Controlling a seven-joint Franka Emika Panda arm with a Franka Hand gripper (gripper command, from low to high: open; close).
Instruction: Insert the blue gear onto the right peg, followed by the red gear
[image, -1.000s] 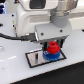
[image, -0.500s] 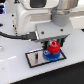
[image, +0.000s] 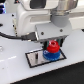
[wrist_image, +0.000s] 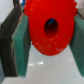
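Observation:
The red gear (image: 52, 48) is held between my gripper's (image: 53, 45) two fingers, directly above the blue gear (image: 51, 55). The blue gear lies flat on the grey plate with a black border (image: 35, 60), towards the exterior view's right end of it. The red gear sits on or just over the blue gear; I cannot tell if they touch. The right peg is hidden by the gears. In the wrist view the red gear (wrist_image: 46, 30) with its dark centre hole fills the frame, and teal finger pads (wrist_image: 21, 46) press on both sides of it.
The white arm and wrist body (image: 40, 17) hang over the plate. A black cable (image: 15, 36) runs in from the exterior view's left. The plate lies on a white table (image: 15, 72).
The gripper stays over the plate, shut on the red gear. It looks slightly lower, closer to the blue gear.

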